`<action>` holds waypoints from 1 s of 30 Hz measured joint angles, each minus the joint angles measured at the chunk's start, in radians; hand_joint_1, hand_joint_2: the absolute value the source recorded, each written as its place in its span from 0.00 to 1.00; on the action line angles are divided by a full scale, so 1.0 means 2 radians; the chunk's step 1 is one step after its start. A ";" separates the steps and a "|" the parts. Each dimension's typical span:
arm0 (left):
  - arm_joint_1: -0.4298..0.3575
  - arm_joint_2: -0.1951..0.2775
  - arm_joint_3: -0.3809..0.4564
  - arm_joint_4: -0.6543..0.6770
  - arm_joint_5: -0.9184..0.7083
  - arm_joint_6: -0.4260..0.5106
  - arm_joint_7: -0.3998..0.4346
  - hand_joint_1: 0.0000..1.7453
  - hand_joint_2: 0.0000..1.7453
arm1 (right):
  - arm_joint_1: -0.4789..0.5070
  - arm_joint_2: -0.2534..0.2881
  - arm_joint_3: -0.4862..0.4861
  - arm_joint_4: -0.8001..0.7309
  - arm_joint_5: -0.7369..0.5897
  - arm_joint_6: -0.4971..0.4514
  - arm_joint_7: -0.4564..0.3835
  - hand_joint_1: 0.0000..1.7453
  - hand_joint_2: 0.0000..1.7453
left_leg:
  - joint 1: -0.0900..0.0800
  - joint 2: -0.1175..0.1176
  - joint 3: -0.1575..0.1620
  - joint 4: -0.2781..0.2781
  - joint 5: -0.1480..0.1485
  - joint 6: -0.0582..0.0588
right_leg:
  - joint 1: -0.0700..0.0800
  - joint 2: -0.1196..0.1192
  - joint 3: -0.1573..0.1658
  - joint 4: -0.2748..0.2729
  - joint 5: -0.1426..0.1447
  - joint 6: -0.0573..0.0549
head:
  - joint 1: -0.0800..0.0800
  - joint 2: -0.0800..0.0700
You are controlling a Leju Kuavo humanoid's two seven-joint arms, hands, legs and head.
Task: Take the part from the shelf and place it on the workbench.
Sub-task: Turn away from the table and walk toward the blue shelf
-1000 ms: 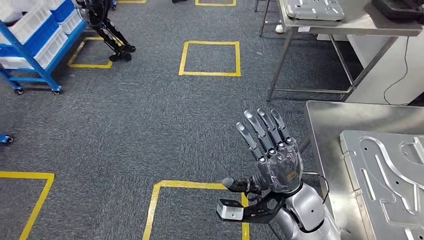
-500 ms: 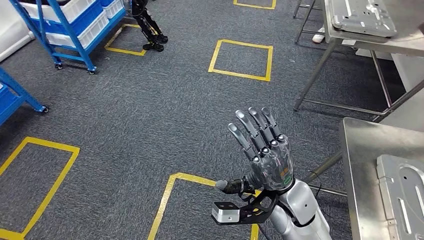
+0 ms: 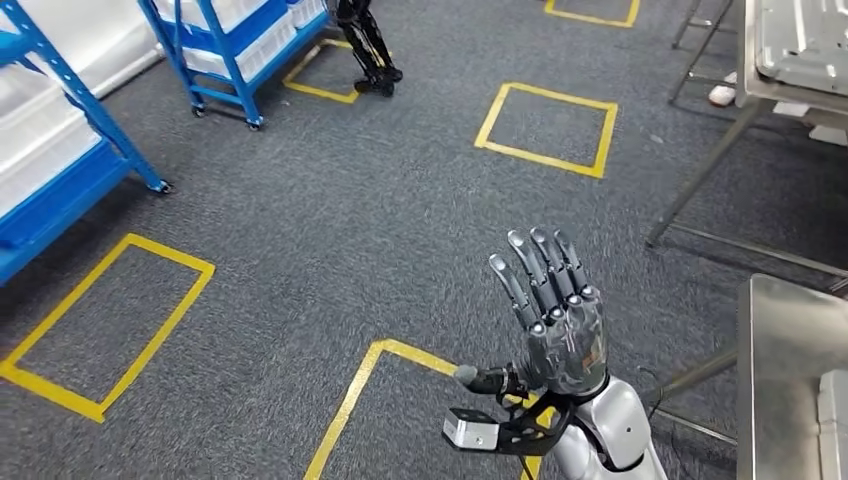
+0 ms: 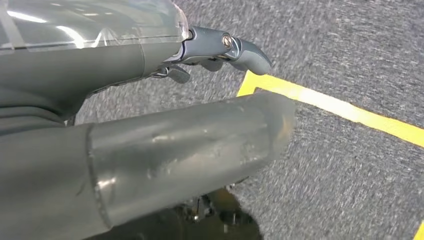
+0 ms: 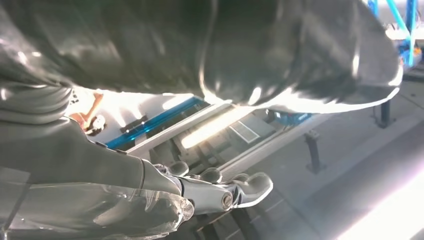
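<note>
The right hand (image 3: 560,325) is up in front of the robot in the head view, fingers (image 3: 535,272) straight and a bit fanned, thumb sticking out to the side, nothing in it. It hangs over the grey carpet (image 3: 330,220), right above the corner of a yellow tape square (image 3: 345,400).

The left hand (image 4: 130,125) is seen from its wrist camera, close and blurry over carpet and a yellow tape line (image 4: 340,110). One fingertip (image 4: 247,50) pokes out past the cover, and the thumb is just a big grey blur. Nothing is visibly in it, but it's hard to say how far open it really is.

Shelves: a blue rack (image 3: 225,45) with white bins sits at the far left on casters, and another blue shelf (image 3: 60,150) is closer at the left edge. Which bin has the part, can't tell from here.

The workbench (image 3: 785,370) is the steel top at the lower right, beside the right arm. A second steel table (image 3: 770,75) is at the top right with a flat metal plate (image 3: 805,40) on it. A dark pair of robot legs (image 3: 365,45) stands by the far rack.
</note>
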 joint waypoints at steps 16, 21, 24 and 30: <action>-0.002 -0.001 0.004 0.000 -0.004 0.005 0.024 0.00 0.00 | 0.004 0.005 -0.024 0.001 -0.004 0.000 0.003 0.00 0.00 | -0.005 0.039 0.029 -0.042 0.018 0.026 | 0.010 -0.031 -0.014 0.052 -0.044 0.012 | 0.000 0.000; -0.003 0.000 0.005 0.000 -0.004 0.005 0.028 0.00 0.00 | 0.008 0.007 -0.034 0.010 -0.007 0.000 0.001 0.00 0.00 | -0.005 0.007 0.027 -0.038 0.019 0.026 | 0.005 -0.012 -0.047 0.111 -0.047 0.016 | 0.000 0.000; -0.003 -0.001 0.006 0.000 -0.004 0.005 0.029 0.00 0.00 | 0.008 0.007 -0.036 0.013 -0.007 0.000 0.000 0.00 0.00 | -0.004 -0.012 0.022 -0.030 0.017 0.020 | -0.002 0.022 -0.012 0.026 -0.005 0.017 | 0.000 0.000; -0.002 0.000 0.008 0.000 -0.004 0.005 0.029 0.00 0.00 | 0.007 0.013 -0.039 0.015 -0.008 0.000 -0.002 0.00 0.00 | -0.002 -0.009 0.002 -0.007 0.008 0.003 | -0.001 0.008 -0.003 0.004 -0.002 0.003 | -0.001 0.000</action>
